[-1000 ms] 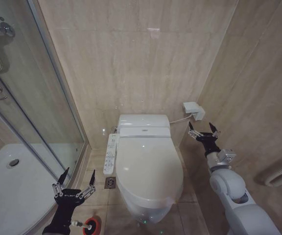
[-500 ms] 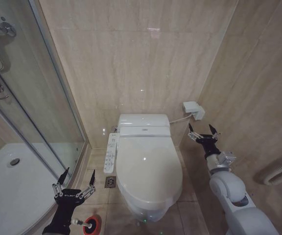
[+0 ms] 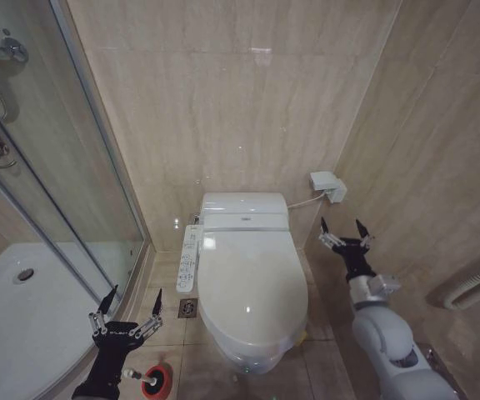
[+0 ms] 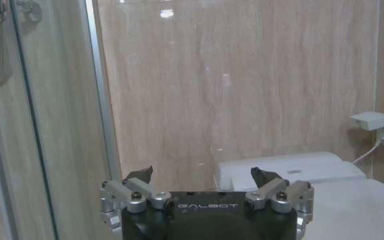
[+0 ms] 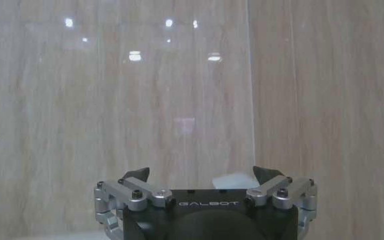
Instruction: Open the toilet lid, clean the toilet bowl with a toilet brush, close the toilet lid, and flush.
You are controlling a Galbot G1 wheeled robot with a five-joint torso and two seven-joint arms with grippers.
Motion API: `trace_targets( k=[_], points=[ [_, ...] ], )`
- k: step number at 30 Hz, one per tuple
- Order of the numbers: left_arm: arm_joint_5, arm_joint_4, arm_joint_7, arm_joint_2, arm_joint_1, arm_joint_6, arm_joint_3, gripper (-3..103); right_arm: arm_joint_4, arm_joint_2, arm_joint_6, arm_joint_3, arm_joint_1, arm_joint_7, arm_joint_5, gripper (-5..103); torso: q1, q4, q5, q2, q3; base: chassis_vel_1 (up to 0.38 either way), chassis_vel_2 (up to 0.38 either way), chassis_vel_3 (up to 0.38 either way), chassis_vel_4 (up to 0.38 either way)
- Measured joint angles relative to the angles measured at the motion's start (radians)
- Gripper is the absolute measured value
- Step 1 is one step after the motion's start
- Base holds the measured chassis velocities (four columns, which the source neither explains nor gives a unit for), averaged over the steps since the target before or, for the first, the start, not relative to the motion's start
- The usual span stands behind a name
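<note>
Lower now than a second ago, the right claw [image 3: 342, 232] hangs spread wide, right of the big shiny white oval toilet lid [image 3: 250, 287], which is shut. Left claw [image 3: 129, 305] is spread near the red-cupped toilet brush [image 3: 152, 381].

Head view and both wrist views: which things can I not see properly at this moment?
- White ceramic toilet bowl: covered by the shut glossy white plastic toilet lid in the head view.
- Toilet brush, thin white handle in a round red cup holder: its head sits inside the holder, by the lower edge.
- Left end effector: its arm is cut off by that edge.
</note>
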Motion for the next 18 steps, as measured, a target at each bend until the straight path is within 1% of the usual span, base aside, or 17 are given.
trace_targets(
  k=[3, 6, 8, 11, 12, 15, 18],
  points=[
    [0.0, 0.0, 0.0, 0.0, 0.0, 0.0, 0.0, 99, -0.008, 0.007, 0.012, -0.001, -0.029, -0.009, -0.016, 100, 0.0, -0.0001, -0.0001, 0.0, 0.0, 0.0, 0.0, 0.0, 0.0],
    [0.0, 0.0, 0.0, 0.0, 0.0, 0.0, 0.0, 99, 0.003, 0.006, 0.005, -0.002, -0.05, -0.008, -0.023, 100, 0.0, -0.0002, 0.0002, 0.0, 0.0, 0.0, 0.0, 0.0, 0.0],
    [0.0, 0.0, 0.0, 0.0, 0.0, 0.0, 0.0, 99, 0.035, 0.0, -0.024, -0.002, -0.068, 0.001, -0.024, 100, 0.0, 0.0, -0.0002, 0.0, 0.0, 0.0, 0.0, 0.0, 0.0],
    [0.0, 0.0, 0.0, 0.0, 0.0, 0.0, 0.0, 99, 0.084, -0.002, -0.094, -0.002, -0.096, 0.013, -0.022, 100, 0.0, -0.0001, -0.0002, 0.0, 0.0, 0.0, 0.0, 0.0, 0.0],
    [0.0, 0.0, 0.0, 0.0, 0.0, 0.0, 0.0, 99, 0.084, -0.002, -0.094, -0.002, -0.096, 0.013, -0.022, 100, 0.0, -0.0001, -0.0002, 0.0, 0.0, 0.0, 0.0, 0.0, 0.0],
    [0.0, 0.0, 0.0, 0.0, 0.0, 0.0, 0.0, 99, 0.126, 0.001, -0.146, -0.003, -0.103, 0.042, -0.018, 100, 0.0, 0.0, -0.0002, 0.0, 0.0, 0.0, 0.0, 0.0, 0.0],
    [0.0, 0.0, 0.0, 0.0, 0.0, 0.0, 0.0, 99, 0.161, 0.001, -0.165, 0.004, -0.114, 0.043, -0.011, 100, 0.0, 0.0001, -0.0002, 0.0, 0.0, 0.0, 0.0, 0.0, 0.0]
  ],
)
